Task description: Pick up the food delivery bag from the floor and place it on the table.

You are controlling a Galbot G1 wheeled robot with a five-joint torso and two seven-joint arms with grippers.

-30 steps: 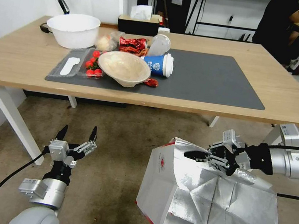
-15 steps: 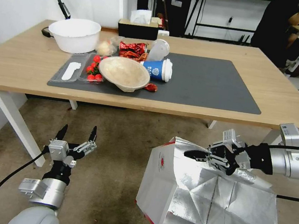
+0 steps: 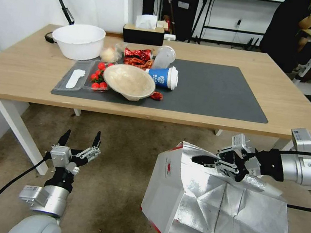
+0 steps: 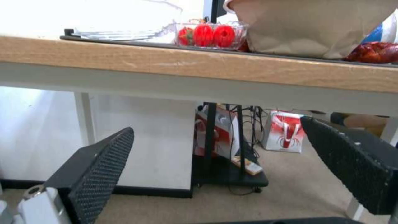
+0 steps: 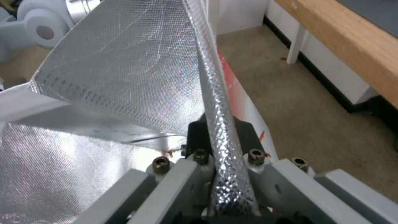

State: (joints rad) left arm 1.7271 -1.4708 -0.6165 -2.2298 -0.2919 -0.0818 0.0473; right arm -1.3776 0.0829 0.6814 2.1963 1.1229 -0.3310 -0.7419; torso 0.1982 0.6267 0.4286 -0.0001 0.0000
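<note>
Table [image 3: 297,112]: wide, light wood on white legs, with a large dark grey mat [image 3: 212,89] whose right half lies bare. A white tub stands on the wood at the back left; the mat's left half carries a tilted paper bowl [image 3: 129,80], a blue cup [image 3: 163,76] on its side, a clear tray of tomatoes [image 3: 99,74] and red snack wrappers [image 3: 137,55]. Floor [image 3: 127,155]: worn, stained greyish-brown carpet running under the table and forward to the robot. Food delivery bag [image 3: 169,187]: large, white with red panels, mouth gaping so the crinkled silver lining faces up; it sits low at the robot's right front, below table height and short of the table's near edge. Whether its base rests on the carpet or hangs just above it cannot be told. Right gripper [image 3: 206,161]: fingers pressed together on a fold of the bag's foil-lined top rim; in the right wrist view the silver fold [image 5: 219,124] runs straight between the closed jaws. Left gripper [image 3: 81,137]: parked low at the left, fingers spread wide, holding nothing, well apart from the bag; its wrist view looks out under the table edge. Progress, as a judgement: the grasp is made, so the pick is under way; raising the bag above the tabletop, carrying it over and setting it down on the bare part of the mat are all left.
</note>
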